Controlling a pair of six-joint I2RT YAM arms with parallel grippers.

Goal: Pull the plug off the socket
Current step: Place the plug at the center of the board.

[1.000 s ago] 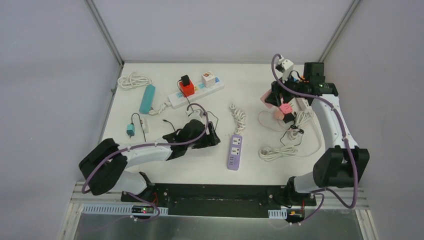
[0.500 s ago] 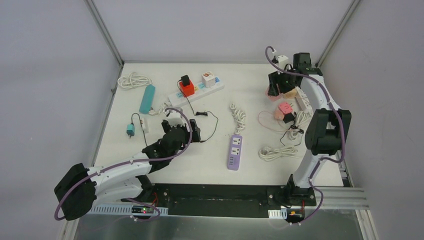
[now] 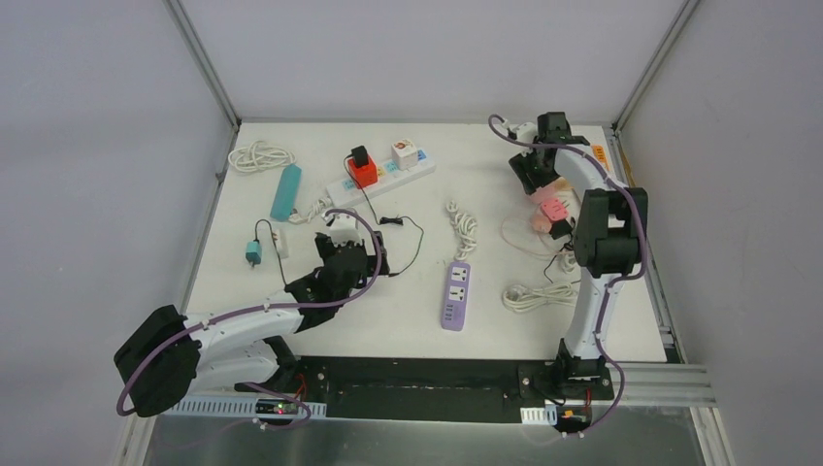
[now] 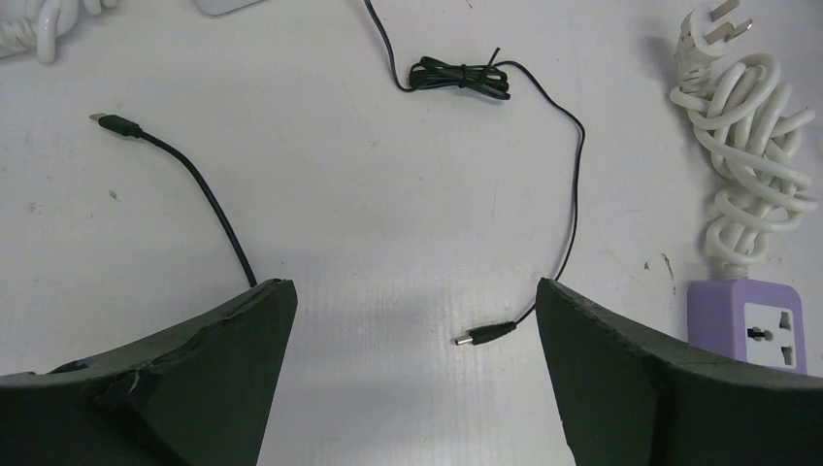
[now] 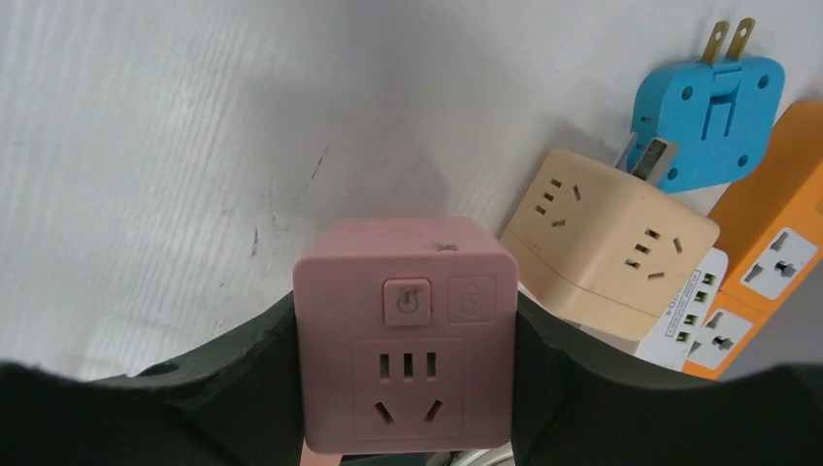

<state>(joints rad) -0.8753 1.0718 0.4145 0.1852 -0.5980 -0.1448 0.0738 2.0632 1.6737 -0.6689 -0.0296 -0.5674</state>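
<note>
Left gripper (image 4: 412, 287): jaws spread wide, nothing between them, over bare table (image 3: 417, 316) on the near side of the white power strip (image 3: 380, 180). Within its gap lies the barrel tip of a thin black cable (image 4: 573, 165), whose tied bundle lies nearer the strip. A second black lead (image 4: 209, 199) runs under the left finger. Near-right of the strip lie a coiled white cord (image 4: 752, 184) and, nearer the robot, a purple socket block (image 4: 747, 325). Right gripper (image 5: 405, 311): fingers closed against both sides of a pink cube socket (image 5: 403, 262), far to the right of the strip. Just beside the cube stand a beige cube socket (image 5: 607, 243), a blue two-prong adapter (image 5: 708, 107) and an orange strip (image 5: 776, 243). The black plug (image 3: 360, 155) sits seated in a red adapter (image 3: 364, 175) on the white power strip's left half, apart from both grippers. A white cube adapter (image 3: 405, 151) occupies the strip's right end, and a teal bar (image 3: 285, 192) lies to its left.
</note>
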